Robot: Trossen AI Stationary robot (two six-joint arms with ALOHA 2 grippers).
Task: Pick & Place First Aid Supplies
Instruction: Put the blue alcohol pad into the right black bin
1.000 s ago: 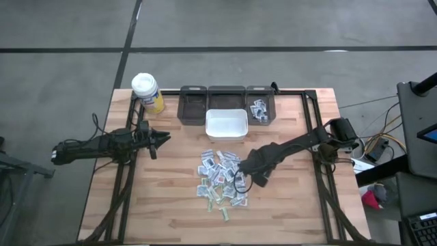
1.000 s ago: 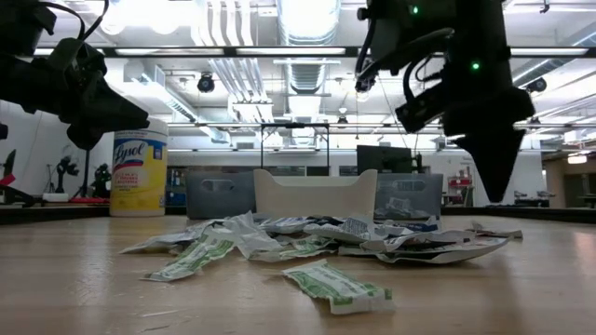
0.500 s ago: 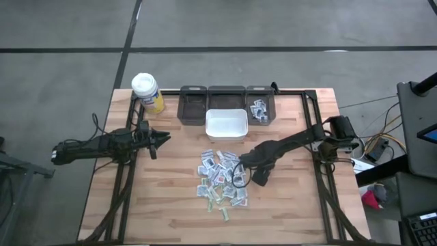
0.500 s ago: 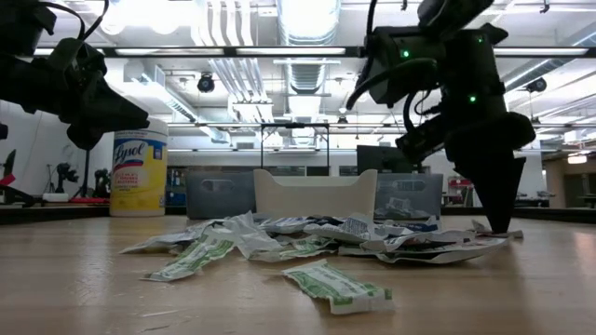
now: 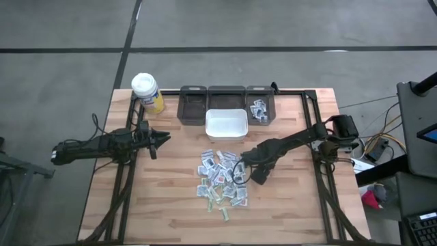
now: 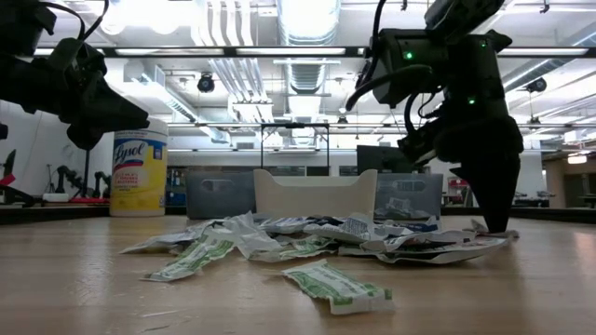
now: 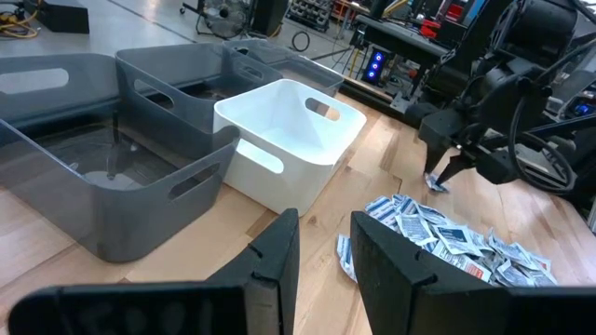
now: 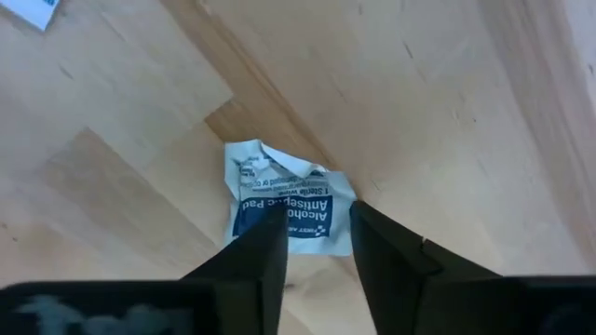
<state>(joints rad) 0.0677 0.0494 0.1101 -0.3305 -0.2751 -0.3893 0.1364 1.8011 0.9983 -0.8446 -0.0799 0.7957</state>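
The first aid supplies lie in a loose pile [image 5: 220,178] of small printed packets at the table's middle, also seen in the low view [image 6: 307,244]. One white-and-blue alcohol pad packet [image 8: 289,200] lies flat on the wood just off the pile's right edge. My right gripper [image 8: 318,237] points down at it, a gap between its fingers; it also shows in the high view [image 5: 247,164] and the low view [image 6: 496,223]. My left gripper [image 7: 321,256] waits open above the table's left side [image 5: 164,139], holding nothing. My right gripper comes from above, pointing down, and its two fingertips [image 8: 270,244] stand on the packet's blue-printed edge [image 8: 312,223], with that edge between them. The packet rests on the table, its opposite edge [image 8: 256,154] creased upward. The fingertips hide whether they pinch it.
A white bin [image 5: 226,124] stands just beyond the pile, with three grey bins [image 5: 192,104] behind it; the rightmost [image 5: 260,108] holds some packets. A white-capped yellow canister [image 5: 147,92] is at the far left corner. Bare wood lies near the front edge.
My right gripper has come down from above the table to the packet at the pile's right edge and tipped more upright. The pile and my left arm have kept still.
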